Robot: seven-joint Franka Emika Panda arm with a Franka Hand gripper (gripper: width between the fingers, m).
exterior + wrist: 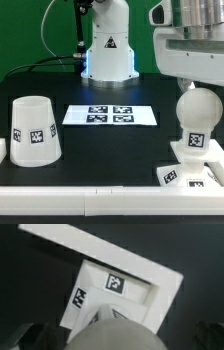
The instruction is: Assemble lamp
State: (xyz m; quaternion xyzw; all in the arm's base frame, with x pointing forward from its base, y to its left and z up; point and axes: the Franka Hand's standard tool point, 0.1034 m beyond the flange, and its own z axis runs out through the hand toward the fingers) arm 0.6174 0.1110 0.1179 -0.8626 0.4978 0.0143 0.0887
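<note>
The round bulb (197,106) stands upright with its tagged stem in the square stepped base (186,172) at the exterior view's right. My gripper (196,86) hangs right above the bulb's top. In the wrist view the bulb (115,332) fills the space between my dark fingers (38,334), which stand wide apart on either side of it, so the gripper (122,336) is open. The base (160,277) lies beneath it, two tags showing. The truncated-cone shade (35,128) stands alone at the exterior view's left.
The marker board (110,115) lies flat in the middle of the black table. The robot's white pedestal (108,50) stands behind it. The table's front edge (100,190) runs just in front of the shade and base.
</note>
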